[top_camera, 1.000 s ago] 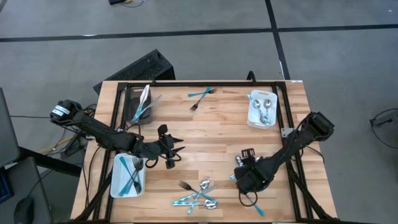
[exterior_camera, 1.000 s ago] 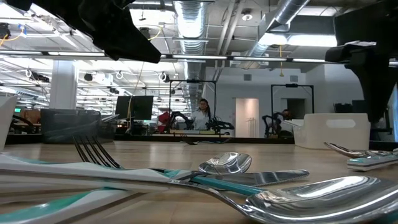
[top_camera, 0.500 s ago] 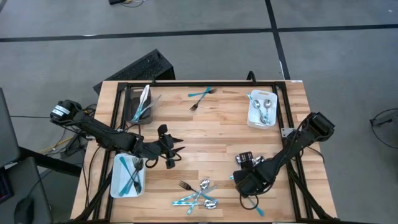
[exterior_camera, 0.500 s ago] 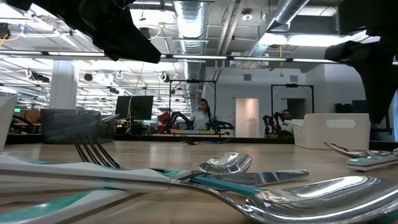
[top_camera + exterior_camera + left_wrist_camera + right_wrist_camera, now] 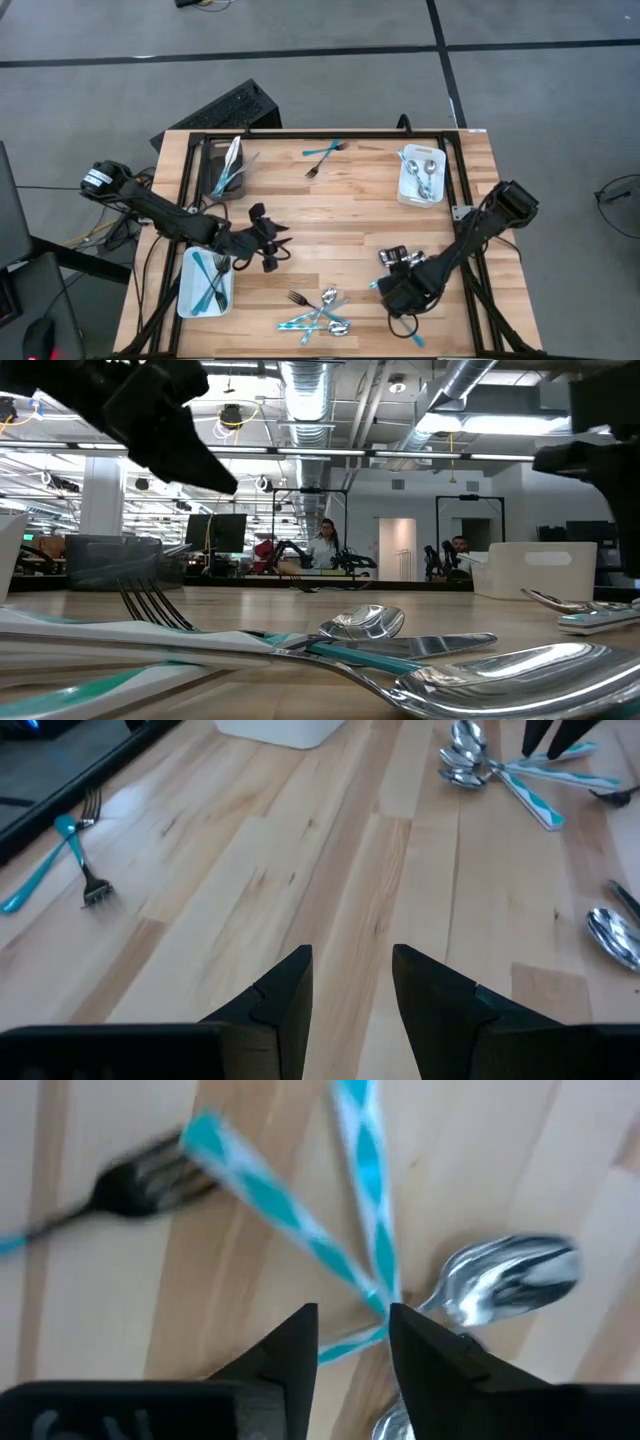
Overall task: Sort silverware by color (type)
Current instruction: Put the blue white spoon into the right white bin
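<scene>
Wooden tabletop [image 5: 350, 215] seen from above carries a pile of silverware [image 5: 320, 313] at its near edge. Two teal-handled forks lie crossed at the far side. White bins hold spoons [image 5: 422, 178] and teal cutlery [image 5: 210, 278]; a dark bin [image 5: 228, 165] holds more. Left gripper [image 5: 275, 247] hovers mid-table, beside a white bin. Right gripper [image 5: 392, 296] is low, just right of the pile.

Low view: spoons and a fork [image 5: 150, 605] fill the foreground; a person [image 5: 324, 545] stands far behind.

Left wrist view: jaws apart, nothing between them.

Right wrist view: jaws apart, over crossed teal handles [image 5: 365, 1245] and a spoon [image 5: 505, 1280]; no grip visible.
</scene>
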